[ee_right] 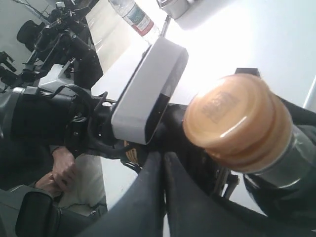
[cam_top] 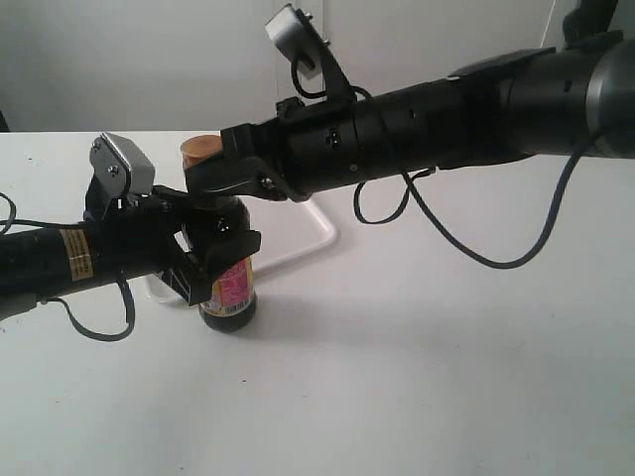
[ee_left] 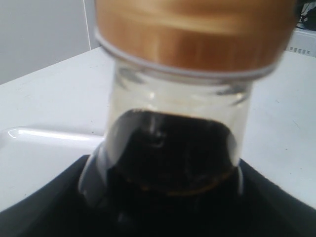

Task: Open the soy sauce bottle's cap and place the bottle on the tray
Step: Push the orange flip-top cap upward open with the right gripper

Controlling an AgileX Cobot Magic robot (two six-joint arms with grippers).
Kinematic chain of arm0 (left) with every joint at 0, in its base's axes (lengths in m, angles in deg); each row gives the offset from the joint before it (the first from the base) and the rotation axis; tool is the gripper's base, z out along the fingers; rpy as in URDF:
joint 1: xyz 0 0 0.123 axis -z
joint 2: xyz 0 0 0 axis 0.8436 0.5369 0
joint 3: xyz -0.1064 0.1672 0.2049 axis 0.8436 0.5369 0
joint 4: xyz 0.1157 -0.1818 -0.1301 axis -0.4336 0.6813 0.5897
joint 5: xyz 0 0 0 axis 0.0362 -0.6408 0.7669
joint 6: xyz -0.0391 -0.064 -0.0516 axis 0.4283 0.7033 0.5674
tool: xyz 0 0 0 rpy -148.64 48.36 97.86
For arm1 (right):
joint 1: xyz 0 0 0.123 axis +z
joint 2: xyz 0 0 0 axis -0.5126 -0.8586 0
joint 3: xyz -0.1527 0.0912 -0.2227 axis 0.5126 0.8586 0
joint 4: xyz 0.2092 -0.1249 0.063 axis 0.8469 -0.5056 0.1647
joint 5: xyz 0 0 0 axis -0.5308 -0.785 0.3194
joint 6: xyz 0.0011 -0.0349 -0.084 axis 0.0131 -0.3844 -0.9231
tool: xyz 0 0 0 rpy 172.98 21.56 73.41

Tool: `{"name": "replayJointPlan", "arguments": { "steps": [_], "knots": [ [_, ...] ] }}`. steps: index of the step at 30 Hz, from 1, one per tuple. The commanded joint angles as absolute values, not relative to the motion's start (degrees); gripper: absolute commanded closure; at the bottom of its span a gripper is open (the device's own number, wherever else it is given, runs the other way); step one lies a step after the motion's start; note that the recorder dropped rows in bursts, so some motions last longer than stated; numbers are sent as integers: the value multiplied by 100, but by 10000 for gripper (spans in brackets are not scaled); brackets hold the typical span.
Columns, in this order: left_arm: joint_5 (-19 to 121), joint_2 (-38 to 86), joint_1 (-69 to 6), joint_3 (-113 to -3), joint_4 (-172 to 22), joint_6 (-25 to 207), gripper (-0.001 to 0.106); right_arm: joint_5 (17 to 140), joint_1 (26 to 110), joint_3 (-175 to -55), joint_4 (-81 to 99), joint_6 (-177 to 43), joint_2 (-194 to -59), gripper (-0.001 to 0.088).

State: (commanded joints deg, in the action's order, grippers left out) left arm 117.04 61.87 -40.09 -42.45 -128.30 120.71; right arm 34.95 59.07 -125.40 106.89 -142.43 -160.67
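The soy sauce bottle stands upright on the white table, just in front of the near rim of the white tray. My left gripper is shut on the bottle's body above its pink-and-yellow label. In the left wrist view the dark liquid and the clear neck fill the frame. The copper-orange cap looks closed. My right gripper is shut with nothing between its fingers. It lies against the bottle's neck just below the cap.
The right arm reaches across from the right above the tray. Its loose cable hangs over the table. The left wrist camera housing sits close beside the cap. A tray corner shows behind the bottle.
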Motion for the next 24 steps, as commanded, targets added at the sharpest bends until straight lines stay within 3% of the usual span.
{"name": "replayJointPlan", "arguments": {
  "steps": [24],
  "knots": [
    [11705,6187,-4009,-4245,-12882,11974,1053,4080,5907,-12705,10906,-14254,-16067,868]
  ]
}}
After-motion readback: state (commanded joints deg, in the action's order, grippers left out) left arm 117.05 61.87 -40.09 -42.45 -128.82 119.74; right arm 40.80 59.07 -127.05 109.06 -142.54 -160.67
